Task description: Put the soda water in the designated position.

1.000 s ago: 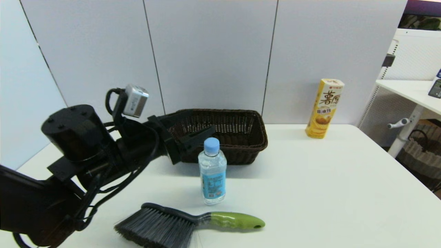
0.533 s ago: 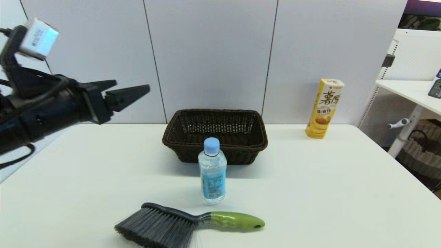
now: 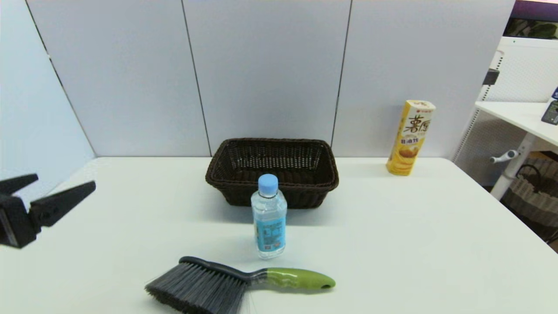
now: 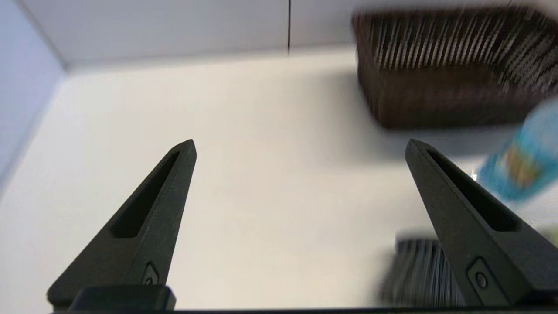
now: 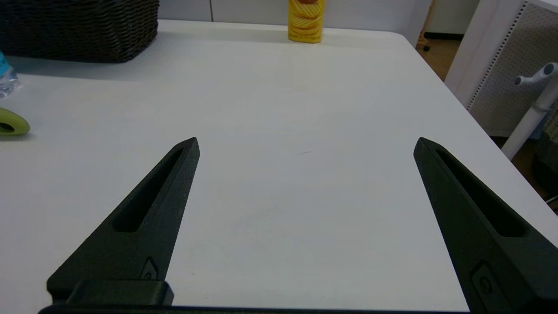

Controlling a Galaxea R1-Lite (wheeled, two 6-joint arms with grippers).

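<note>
Soda water bottle (image 3: 269,216) stands upright on the white table (image 3: 414,244) btwn wicker basket (image 3: 272,169) and green-handled brush (image 3: 237,283), nothing gripping it, prob already placed imo, w/ left gripper (image 3: 54,189) and right gripper (image 5: 305,144) both spread wide, empty.

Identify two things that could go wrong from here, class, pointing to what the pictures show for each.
1. The small clear plastic soda water bottle with the light blue cap stands upright, close between the dark brown woven basket and the green-handled dustpan brush; an approaching finger might clip either.
2. The open left gripper is off at the table's left edge; a sideways sweep could topple the bottle, which is tall for its base.
</note>
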